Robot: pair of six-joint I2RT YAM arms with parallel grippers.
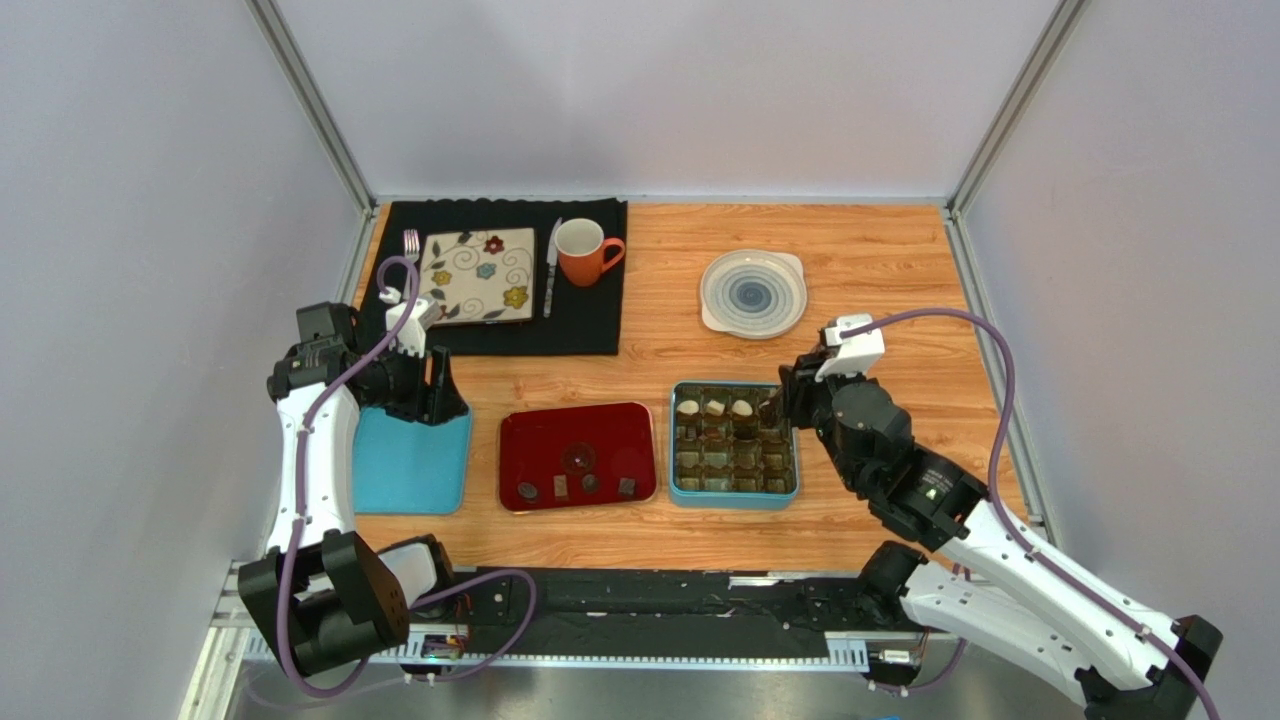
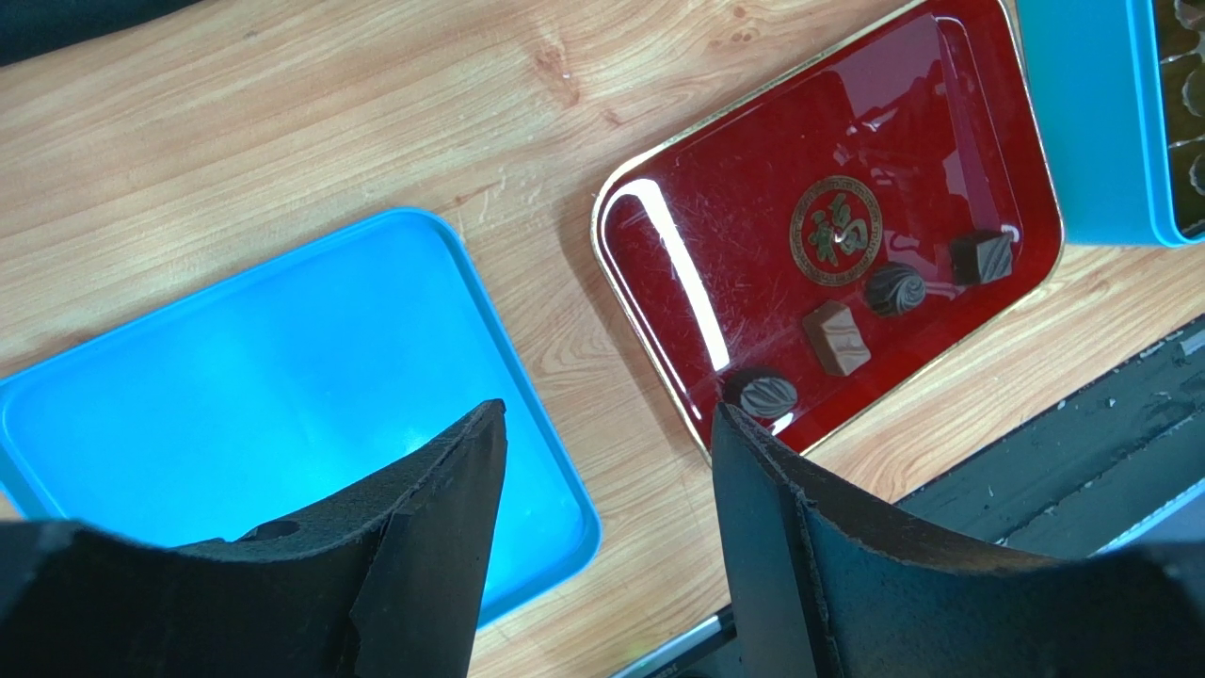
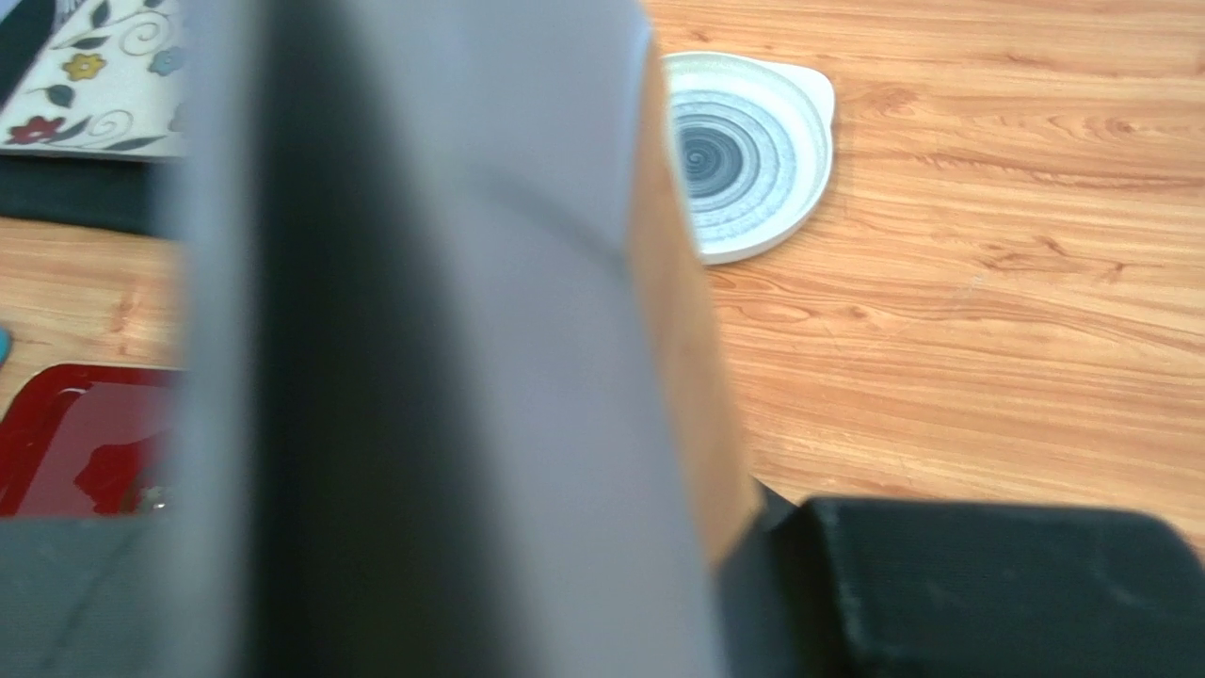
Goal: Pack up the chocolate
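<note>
Several dark chocolates (image 1: 591, 483) lie along the near edge of a red tray (image 1: 631, 428); the left wrist view shows them clearly (image 2: 895, 290). A teal box (image 1: 733, 495) with a brown gridded insert holds white bonbons (image 1: 715, 407) in its far row and darker ones below. My left gripper (image 1: 436, 398) is open and empty above a blue lid (image 1: 406, 473), its fingers (image 2: 467, 480) spanning the lid's corner and the tray's corner. My right gripper (image 1: 784, 402) is at the box's far right corner. Its wrist view is partly covered by a blurred grey and brown shape, but a black jaw still shows at the lower right.
A black mat (image 1: 586, 323) at the back left holds a floral plate (image 1: 478, 276), a fork, a knife and an orange mug (image 1: 583, 251). A white round dish (image 1: 751, 291) sits at the back right. Grey walls close in both sides.
</note>
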